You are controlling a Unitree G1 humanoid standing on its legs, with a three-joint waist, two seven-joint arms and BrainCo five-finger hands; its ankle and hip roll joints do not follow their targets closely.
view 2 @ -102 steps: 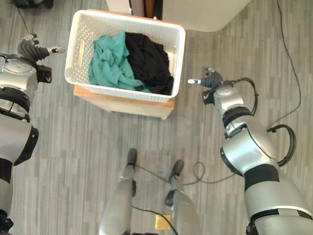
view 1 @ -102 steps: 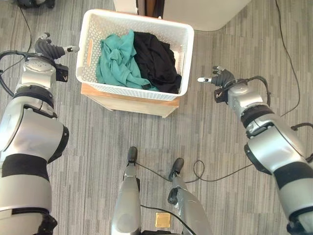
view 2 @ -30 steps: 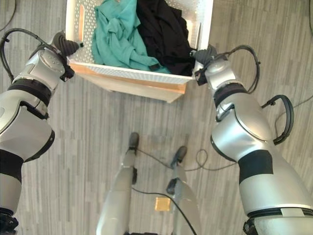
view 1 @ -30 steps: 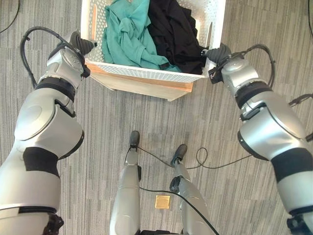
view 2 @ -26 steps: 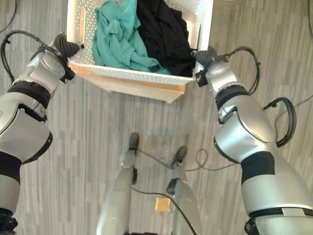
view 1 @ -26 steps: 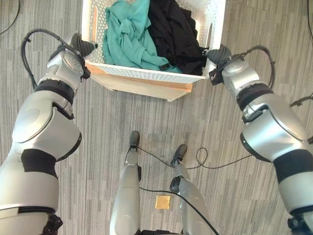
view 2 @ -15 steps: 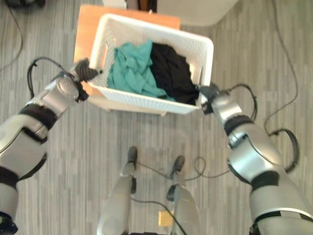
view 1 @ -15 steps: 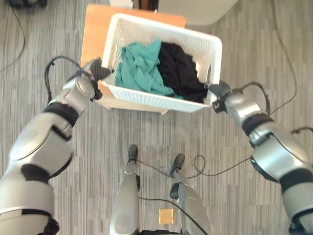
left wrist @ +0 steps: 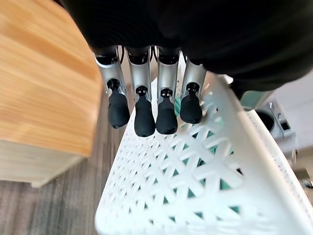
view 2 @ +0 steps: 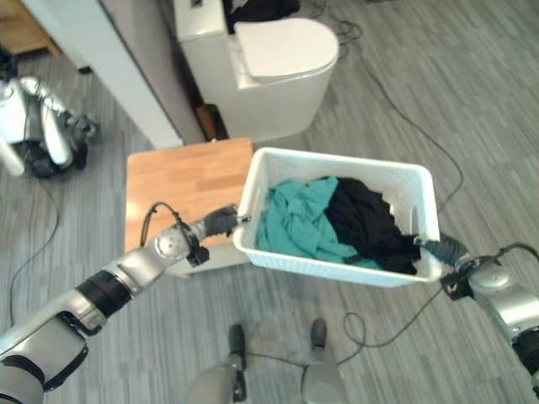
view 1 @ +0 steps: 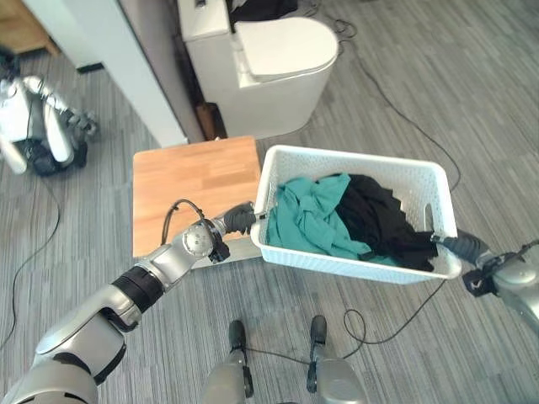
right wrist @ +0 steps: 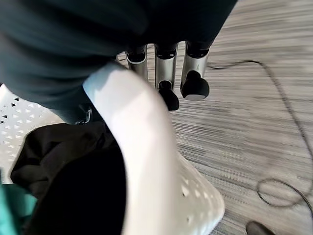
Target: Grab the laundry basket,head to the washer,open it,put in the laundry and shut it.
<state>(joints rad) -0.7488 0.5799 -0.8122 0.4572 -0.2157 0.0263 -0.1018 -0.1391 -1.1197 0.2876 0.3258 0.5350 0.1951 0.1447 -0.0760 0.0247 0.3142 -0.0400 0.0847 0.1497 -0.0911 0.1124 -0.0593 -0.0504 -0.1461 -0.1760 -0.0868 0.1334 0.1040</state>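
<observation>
White perforated plastic laundry basket, smooth and slightly glossy; soft matt cloth inside, a teal garment and a black garment; smooth pale wood worktop; grey wood-grain floor

**Laundry basket and contents: current condition**

The laundry basket is a white plastic rectangular tub with perforated lattice walls and a solid rolled rim. It is held off the floor, roughly level, to the right of a low wooden stand and nearer than the white toilet, which stands at the far side of the scene with its lid closed. A slot handle shows in the right end wall. Inside lie two crumpled garments: a teal cloth fills the left half, and a black cloth fills the right half, touching the teal one along the middle. Both stay below the rim.
</observation>
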